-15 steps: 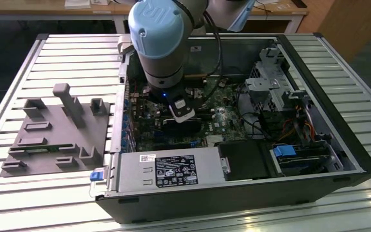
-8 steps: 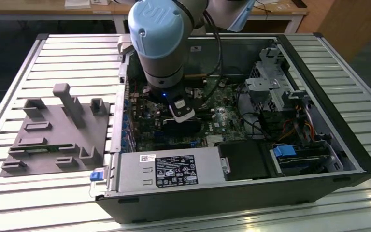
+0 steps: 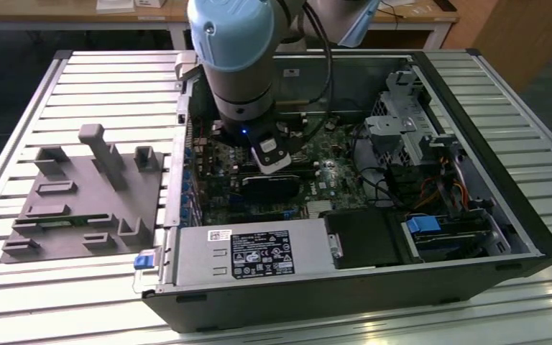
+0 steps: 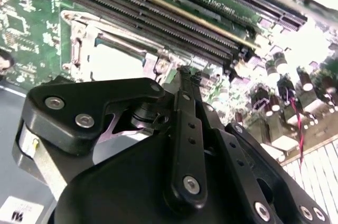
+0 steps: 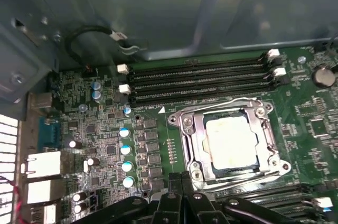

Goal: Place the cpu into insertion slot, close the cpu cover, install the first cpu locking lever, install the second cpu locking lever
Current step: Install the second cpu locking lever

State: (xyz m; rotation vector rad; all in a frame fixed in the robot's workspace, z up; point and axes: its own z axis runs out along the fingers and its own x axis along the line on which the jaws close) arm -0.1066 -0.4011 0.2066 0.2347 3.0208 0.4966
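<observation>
The cpu (image 5: 228, 137) lies flat in the insertion slot (image 5: 232, 170) on the green motherboard, its pale silver top showing through the window of the cpu cover (image 5: 188, 131). That cover lies down over the chip. Thin wire levers (image 5: 240, 180) run along the socket's sides; whether they are latched I cannot tell. My gripper (image 5: 182, 179) is shut with nothing between its fingers, its tips just beside one corner of the socket. In the second wrist view the black gripper (image 4: 184, 73) hangs close over the board next to the cover (image 4: 79, 49) and cpu (image 4: 113, 63). In the exterior view the gripper (image 3: 274, 167) reaches down into the open case.
Long black memory slots (image 5: 200, 78) run beside the socket. The open computer case (image 3: 487, 93) has a power supply (image 3: 247, 255), a drive cage (image 3: 410, 129) and cables. A grey fixture block (image 3: 84, 194) sits on the slatted table at the exterior view's left.
</observation>
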